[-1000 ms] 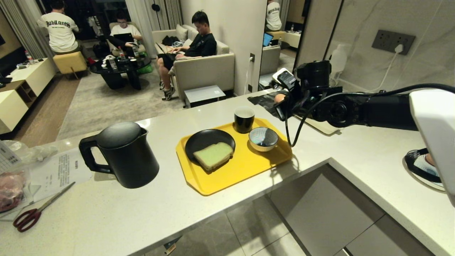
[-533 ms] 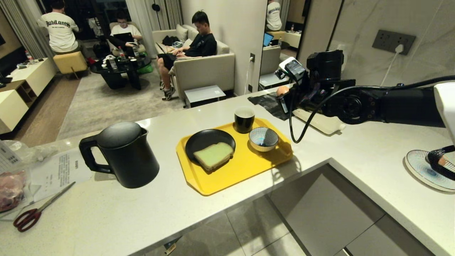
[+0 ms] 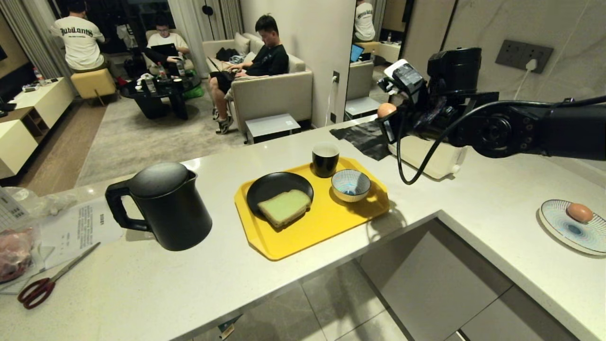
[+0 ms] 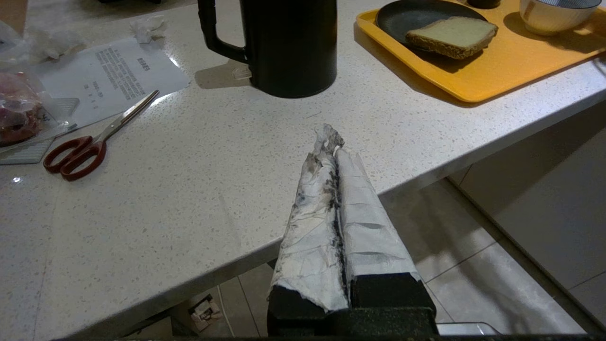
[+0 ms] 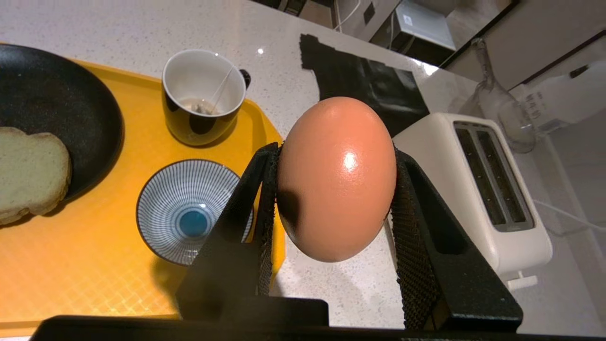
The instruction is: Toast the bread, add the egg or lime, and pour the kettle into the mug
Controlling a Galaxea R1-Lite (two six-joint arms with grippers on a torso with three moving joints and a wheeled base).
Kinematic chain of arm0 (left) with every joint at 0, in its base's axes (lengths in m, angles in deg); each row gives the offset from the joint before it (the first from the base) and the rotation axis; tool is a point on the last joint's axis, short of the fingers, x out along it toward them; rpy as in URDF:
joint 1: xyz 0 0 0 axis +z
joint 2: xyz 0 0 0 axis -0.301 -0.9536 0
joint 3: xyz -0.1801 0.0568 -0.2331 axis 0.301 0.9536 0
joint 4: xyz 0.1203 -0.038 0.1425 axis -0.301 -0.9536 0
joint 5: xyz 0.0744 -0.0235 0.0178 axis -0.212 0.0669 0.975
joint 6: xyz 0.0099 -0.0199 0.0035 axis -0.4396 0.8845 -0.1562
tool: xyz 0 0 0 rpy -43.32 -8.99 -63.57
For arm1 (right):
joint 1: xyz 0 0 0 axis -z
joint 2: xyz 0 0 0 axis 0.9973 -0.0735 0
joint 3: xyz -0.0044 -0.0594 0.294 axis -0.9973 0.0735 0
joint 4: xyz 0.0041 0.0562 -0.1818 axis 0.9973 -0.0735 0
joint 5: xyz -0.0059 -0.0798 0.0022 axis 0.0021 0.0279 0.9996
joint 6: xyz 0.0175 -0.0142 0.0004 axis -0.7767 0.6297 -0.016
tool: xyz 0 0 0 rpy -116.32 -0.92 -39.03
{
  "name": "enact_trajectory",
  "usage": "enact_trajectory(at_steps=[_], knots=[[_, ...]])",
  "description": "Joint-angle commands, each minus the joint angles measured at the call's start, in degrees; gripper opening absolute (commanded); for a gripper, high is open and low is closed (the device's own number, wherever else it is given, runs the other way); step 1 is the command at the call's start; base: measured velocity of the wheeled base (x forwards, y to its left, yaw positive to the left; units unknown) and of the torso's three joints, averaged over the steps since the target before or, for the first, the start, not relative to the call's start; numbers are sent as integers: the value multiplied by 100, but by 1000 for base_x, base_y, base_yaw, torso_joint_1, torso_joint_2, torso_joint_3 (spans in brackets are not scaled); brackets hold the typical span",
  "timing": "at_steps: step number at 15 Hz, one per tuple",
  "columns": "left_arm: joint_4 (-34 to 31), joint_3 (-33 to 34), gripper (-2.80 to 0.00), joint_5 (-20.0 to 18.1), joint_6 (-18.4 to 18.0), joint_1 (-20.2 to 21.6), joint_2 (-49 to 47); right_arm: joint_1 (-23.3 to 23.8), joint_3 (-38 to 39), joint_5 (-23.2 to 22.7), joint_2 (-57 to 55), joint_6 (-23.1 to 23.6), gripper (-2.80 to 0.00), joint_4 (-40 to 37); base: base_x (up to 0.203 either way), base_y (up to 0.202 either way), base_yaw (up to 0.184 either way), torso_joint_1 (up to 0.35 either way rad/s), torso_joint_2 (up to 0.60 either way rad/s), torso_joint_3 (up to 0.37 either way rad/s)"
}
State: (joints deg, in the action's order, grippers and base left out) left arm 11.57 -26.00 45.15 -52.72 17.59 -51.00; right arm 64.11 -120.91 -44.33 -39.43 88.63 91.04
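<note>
Higher than before, right claw [image 5: 334, 189] gripping egg [image 5: 336, 179] beyond the tray, bread [image 3: 284, 207] on black plate [image 3: 272, 185].

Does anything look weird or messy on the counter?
The bread lies half off its black plate, one end on the yellow tray. The left gripper wears torn, smudged white wrapping. Red scissors lie loose by papers.
</note>
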Motion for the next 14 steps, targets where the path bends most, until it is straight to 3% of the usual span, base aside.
enact_trajectory(at_steps=[1,12,14], knots=[[-2,1,-280,1,1,1,18,-4,43,5,185,19,-280,-7,0,0,0,0,0,0],[-2,1,-280,1,1,1,18,5,126,5,371,19,-280,-5,0,0,0,0,0,0],[-2,-3,-280,1,-17,1,18,5,117,5,371,19,-280,4,119,0,-4,-18,-7,0]])
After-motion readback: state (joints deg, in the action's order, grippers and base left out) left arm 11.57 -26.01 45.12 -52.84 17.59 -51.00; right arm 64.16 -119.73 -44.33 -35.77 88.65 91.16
